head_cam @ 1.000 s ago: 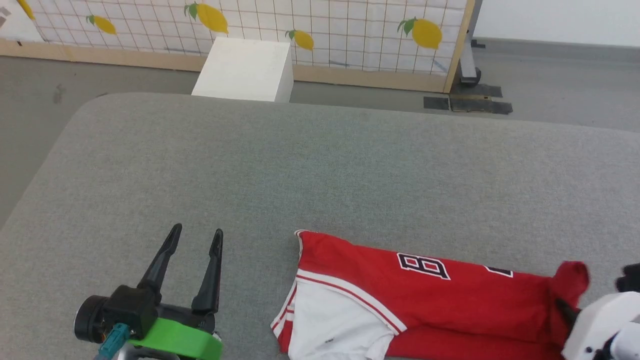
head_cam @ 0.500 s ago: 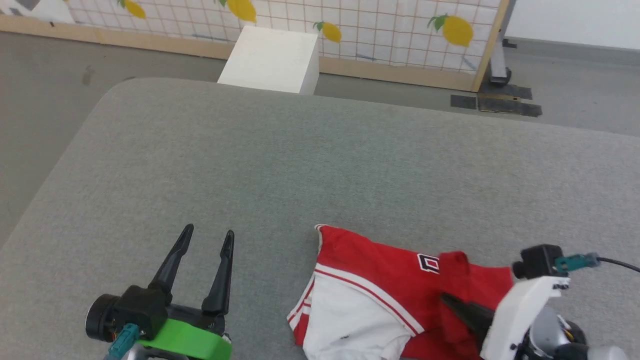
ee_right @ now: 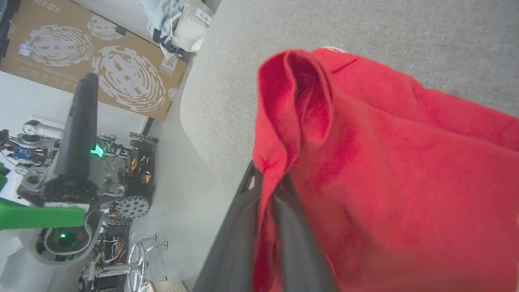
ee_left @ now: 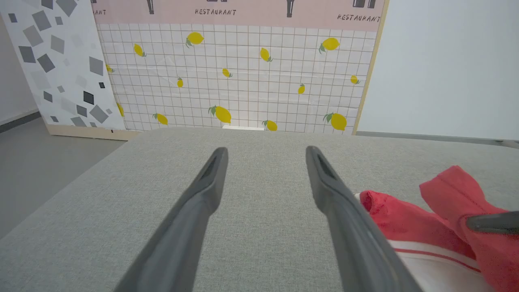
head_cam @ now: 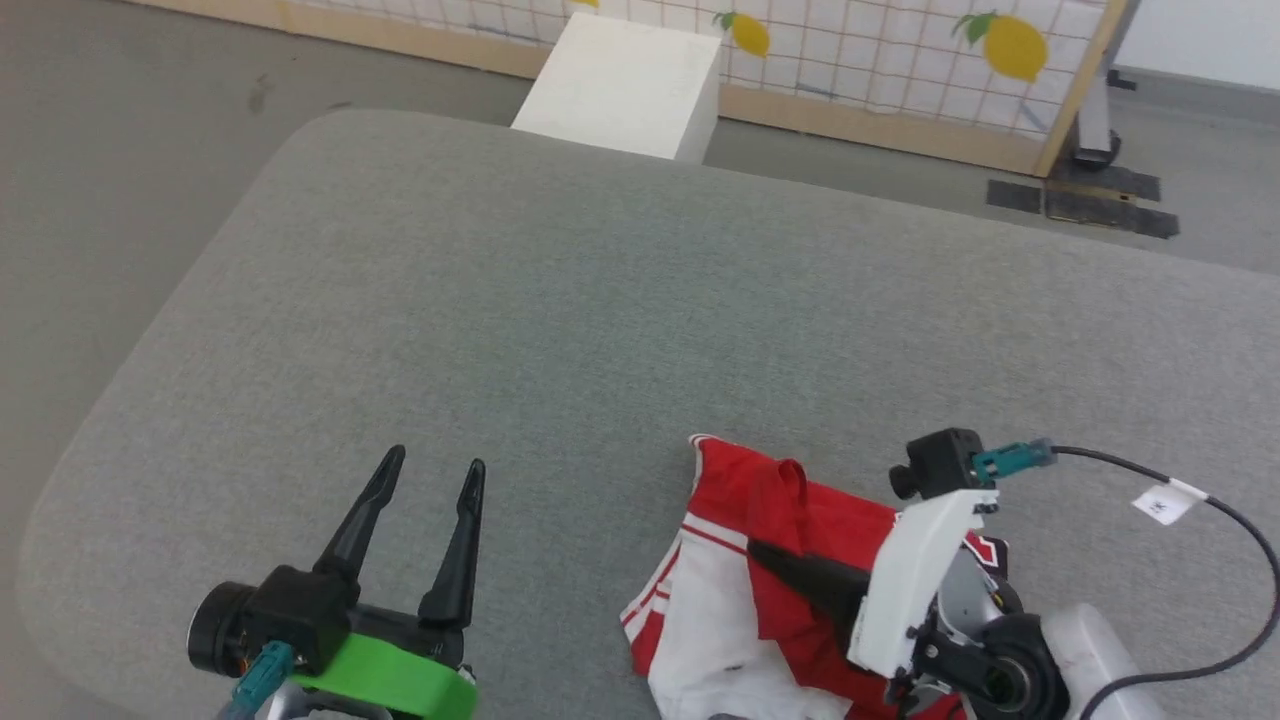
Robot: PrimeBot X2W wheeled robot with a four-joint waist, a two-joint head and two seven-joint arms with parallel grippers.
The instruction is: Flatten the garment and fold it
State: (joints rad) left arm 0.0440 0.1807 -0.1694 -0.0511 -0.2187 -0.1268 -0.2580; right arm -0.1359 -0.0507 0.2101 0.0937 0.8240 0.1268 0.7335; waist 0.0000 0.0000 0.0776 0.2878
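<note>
The garment (head_cam: 742,482), red with a white sleeve, lies bunched at the near middle of the grey padded table (head_cam: 600,300). My right gripper (head_cam: 762,550) is shut on a fold of its red cloth, holding that end raised over the sleeve side. In the right wrist view the red cloth (ee_right: 385,170) drapes over the pinching fingers (ee_right: 239,243). My left gripper (head_cam: 436,462) stands open and empty to the garment's left, well above the table. The left wrist view shows its spread gripper (ee_left: 266,152) and the garment (ee_left: 405,219) off to the right.
A white box (head_cam: 620,85) stands on the floor beyond the table's far edge, in front of a lemon-patterned panel (head_cam: 900,60). The table's rounded left corner (head_cam: 60,500) is near my left gripper. A cable (head_cam: 1230,600) loops off my right wrist.
My right gripper has carried the garment's right end leftward over the rest, doubling the cloth. The head camera has shifted and tilted down. The left gripper has stayed put.
</note>
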